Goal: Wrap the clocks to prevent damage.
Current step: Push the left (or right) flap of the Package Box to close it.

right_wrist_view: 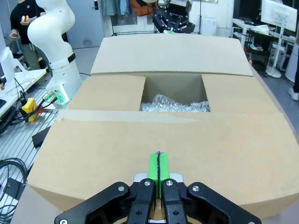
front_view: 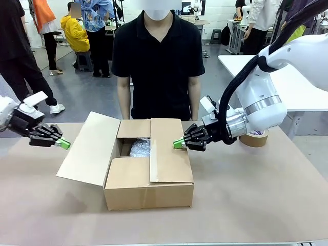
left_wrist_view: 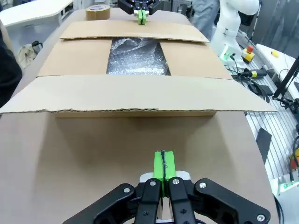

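Cardboard box (front_view: 148, 189) sits mid-table, with the bubble-wrapped bundle (front_view: 139, 147) inside, visible between the flaps. Right gripper (front_view: 178, 144) — shut, empty — rests on the folded right flap (front_view: 169, 159). Left gripper (front_view: 63, 144) — shut, empty — is nearest the outspread left flap (front_view: 89, 148), whose long edge runs across its fingers.

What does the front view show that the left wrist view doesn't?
Front view: the person's torso and arms, facing the table from the far side, and the cardboard box's plain front wall. Left wrist view: a red button on a yellow base and cables off to the table's side. Both: the cardboard box with flaps partly open, the bubble-wrapped bundle inside it, the tape roll and the right gripper, jaws shut.
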